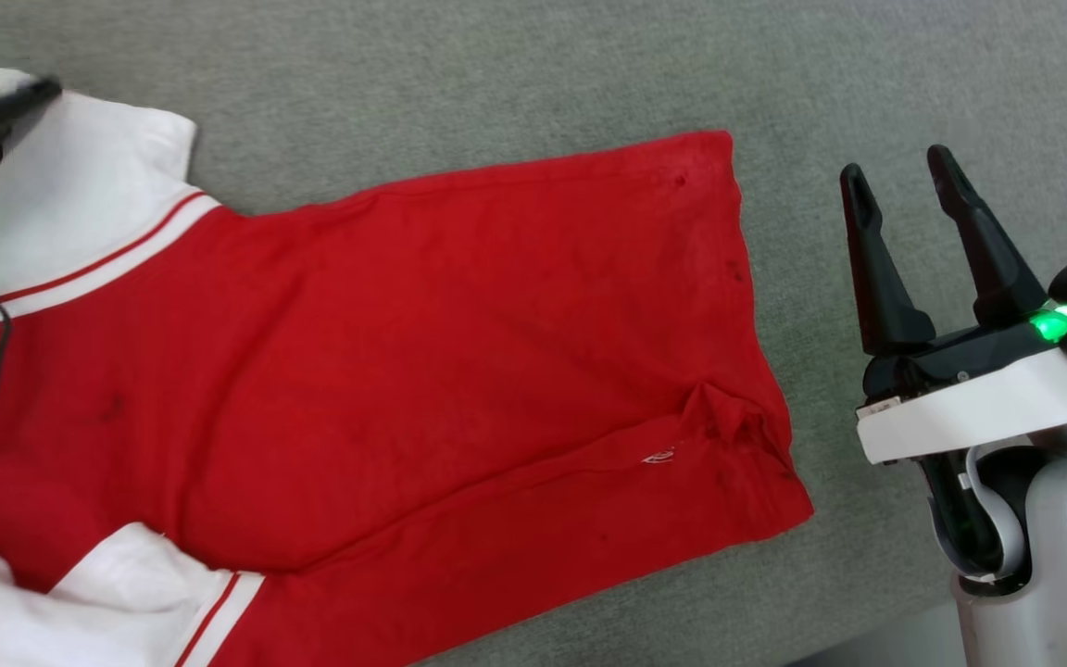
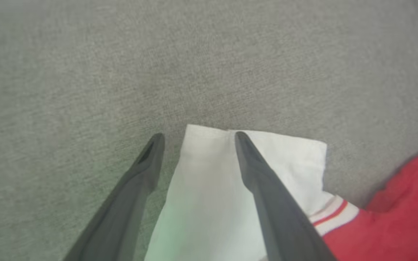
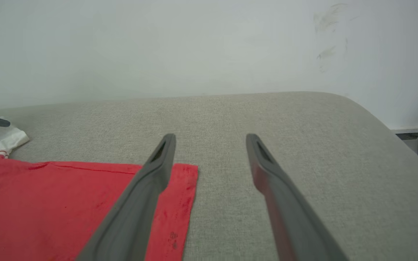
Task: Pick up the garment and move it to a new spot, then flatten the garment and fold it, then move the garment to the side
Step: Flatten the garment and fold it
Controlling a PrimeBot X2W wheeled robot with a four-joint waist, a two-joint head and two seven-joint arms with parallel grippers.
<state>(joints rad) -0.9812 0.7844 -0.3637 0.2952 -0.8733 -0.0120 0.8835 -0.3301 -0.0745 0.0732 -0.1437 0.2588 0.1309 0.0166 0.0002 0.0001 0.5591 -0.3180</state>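
Lying on grey cushion [image 1: 496, 74]: garment [image 1: 422, 343] | left jaws wide, empty | right jaws wide, empty

Bright, soft, even light (a green tint on the garment [image 2: 201, 203]), wrist views slightly blurred.

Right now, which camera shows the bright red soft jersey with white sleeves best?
The head view: the bright red fabric jersey lies spread out, with both white sleeves and a rumpled fold near the hem. The left wrist view gives one white sleeve, some red; the right wrist view, the hem corner and a sleeve tip.
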